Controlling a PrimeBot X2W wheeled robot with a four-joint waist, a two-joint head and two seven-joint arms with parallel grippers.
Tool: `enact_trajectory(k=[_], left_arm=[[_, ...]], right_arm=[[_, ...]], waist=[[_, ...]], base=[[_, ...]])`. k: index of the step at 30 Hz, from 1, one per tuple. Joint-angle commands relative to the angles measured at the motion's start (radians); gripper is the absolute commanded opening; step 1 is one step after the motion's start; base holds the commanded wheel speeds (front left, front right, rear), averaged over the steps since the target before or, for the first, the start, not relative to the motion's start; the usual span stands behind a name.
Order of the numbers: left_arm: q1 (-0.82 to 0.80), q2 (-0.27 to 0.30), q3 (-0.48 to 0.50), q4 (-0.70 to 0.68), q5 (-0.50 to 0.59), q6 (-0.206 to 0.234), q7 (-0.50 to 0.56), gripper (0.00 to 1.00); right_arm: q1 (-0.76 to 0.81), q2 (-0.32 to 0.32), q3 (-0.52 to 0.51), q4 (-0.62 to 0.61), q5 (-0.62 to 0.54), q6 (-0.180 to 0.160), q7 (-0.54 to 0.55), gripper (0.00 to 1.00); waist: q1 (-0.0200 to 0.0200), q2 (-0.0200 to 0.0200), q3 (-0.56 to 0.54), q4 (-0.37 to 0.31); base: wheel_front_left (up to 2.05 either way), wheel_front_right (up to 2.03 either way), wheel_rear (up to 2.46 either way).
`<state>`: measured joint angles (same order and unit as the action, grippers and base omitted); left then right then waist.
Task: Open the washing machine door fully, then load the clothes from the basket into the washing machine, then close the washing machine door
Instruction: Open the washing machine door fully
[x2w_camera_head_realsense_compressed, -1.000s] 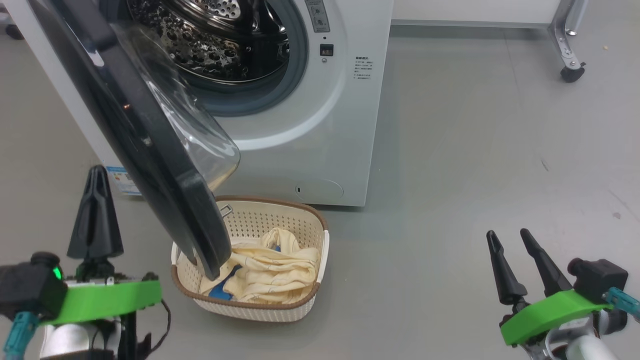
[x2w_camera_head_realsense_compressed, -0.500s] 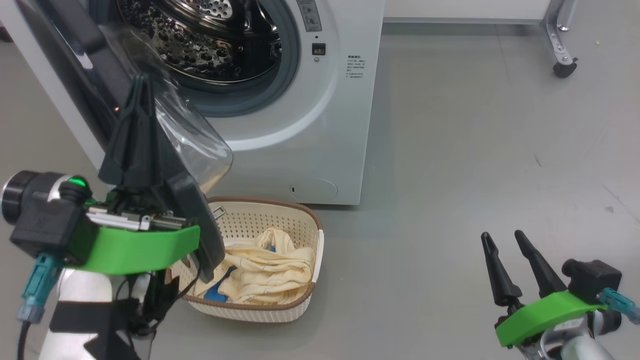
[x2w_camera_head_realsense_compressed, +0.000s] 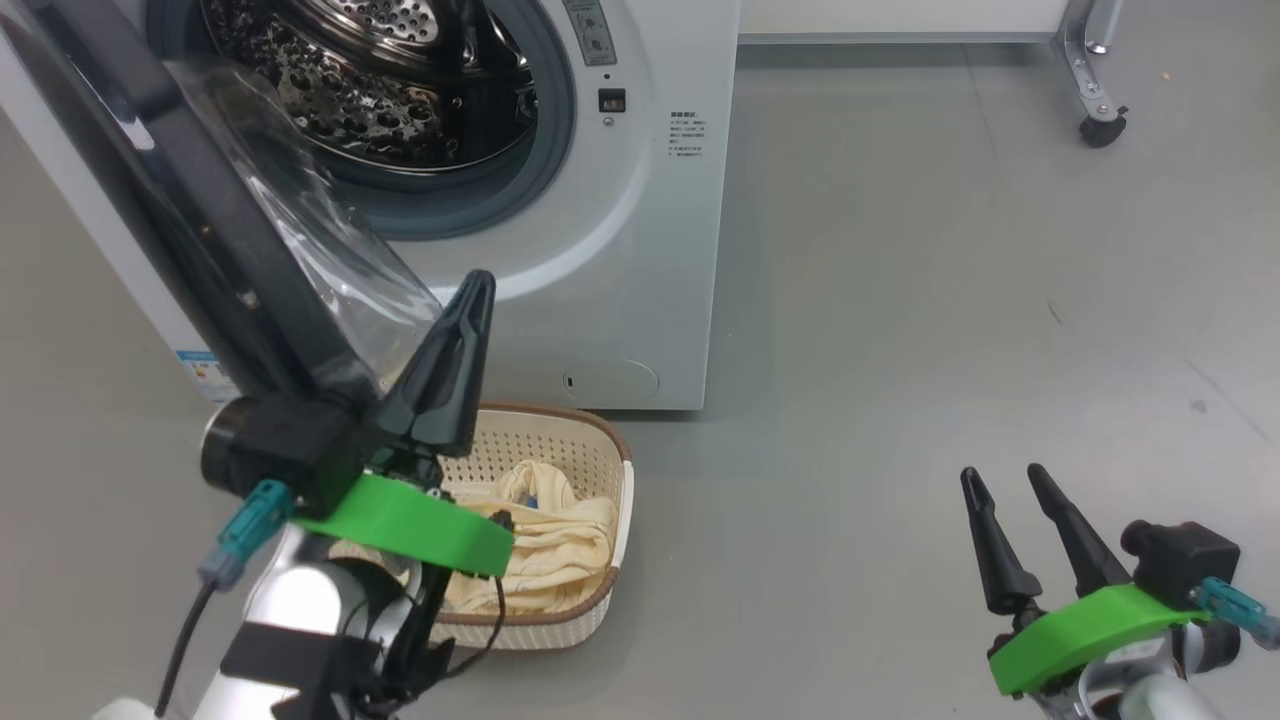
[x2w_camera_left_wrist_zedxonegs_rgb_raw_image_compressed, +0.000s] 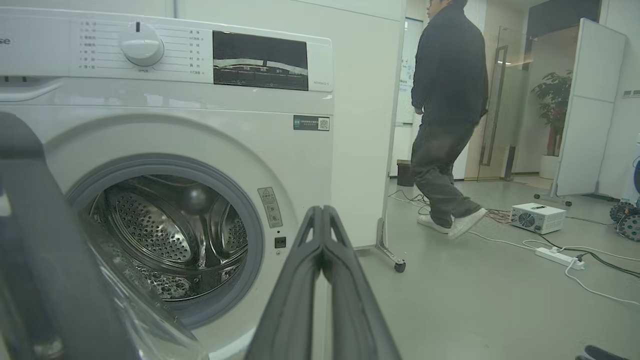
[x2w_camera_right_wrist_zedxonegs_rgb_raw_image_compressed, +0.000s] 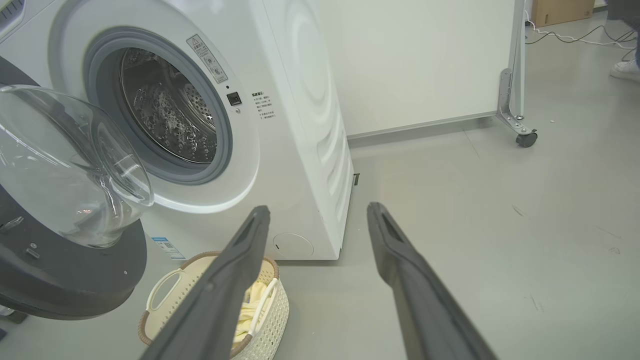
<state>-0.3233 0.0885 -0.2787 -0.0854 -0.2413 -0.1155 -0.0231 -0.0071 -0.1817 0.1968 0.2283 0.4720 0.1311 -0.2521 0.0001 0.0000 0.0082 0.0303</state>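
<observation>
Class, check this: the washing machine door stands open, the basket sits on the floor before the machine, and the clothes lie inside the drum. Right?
No: the clothes lie in the basket, not the drum, as the head view shows. The washing machine door does stand open, and the basket sits on the floor before the washing machine.

washing machine (x2w_camera_left_wrist_zedxonegs_rgb_raw_image_compressed: 200, 135) — panel print (x2w_camera_left_wrist_zedxonegs_rgb_raw_image_compressed: 92, 50), front stickers (x2w_camera_head_realsense_compressed: 686, 135), blue corner label (x2w_camera_head_realsense_compressed: 198, 366) — too small to read

Shiny steel drum (x2w_camera_head_realsense_compressed: 370, 100) (perforated plastic basket (x2w_camera_head_realsense_compressed: 570, 455))
</observation>
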Motion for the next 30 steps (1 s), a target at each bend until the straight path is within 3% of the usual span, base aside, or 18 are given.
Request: enact_trajectory(k=[1,15,30], left_arm=[[-0.029,0.018,0.022,-0.019,-0.009,-0.006,0.013,0.00],[-0.007,0.031,-0.012,0.122,-0.079,-0.006,0.098,0.00],[-0.009,0.040,0.022,0.239,-0.083,0.058,0.095,0.00]], right_arm=[[-0.046,-0.007,0.015,-0.027,-0.009,0.000,-0.010,1.00],[-0.056,0.007,0.007,-0.028,-0.020,0.000,-0.010,1.00],[-0.058,0.016,-0.005,-0.031,-0.022,0.000,-0.010,1.00]], waist=[[-0.0001,0.0000,0.001,-0.001],[-0.0001,0.0000,0.015,-0.007],[-0.0001,0.0000,0.026,-0.008]], base=[[0.00,0.00,0.00],[0.00,0.00,0.00],[0.00,0.00,0.00]])
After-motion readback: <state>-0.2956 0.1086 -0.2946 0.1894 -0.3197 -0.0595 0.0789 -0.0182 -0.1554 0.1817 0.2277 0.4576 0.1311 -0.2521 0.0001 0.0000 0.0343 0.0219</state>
